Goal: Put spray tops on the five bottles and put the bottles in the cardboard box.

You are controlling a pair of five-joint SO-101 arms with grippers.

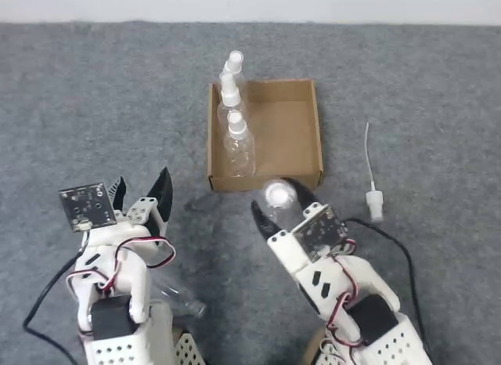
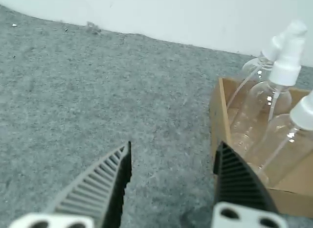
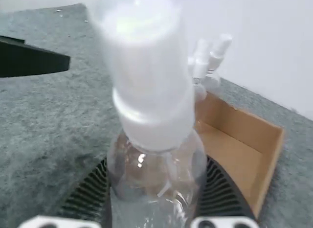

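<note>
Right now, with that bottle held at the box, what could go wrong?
The right tool holds the capped bottle just outside the cardboard box front wall; it could catch going in.
Three bottles crowd one side of the box; a low entry may topple them.
The loose bottle lies by the left arm; it may get rolled.
</note>
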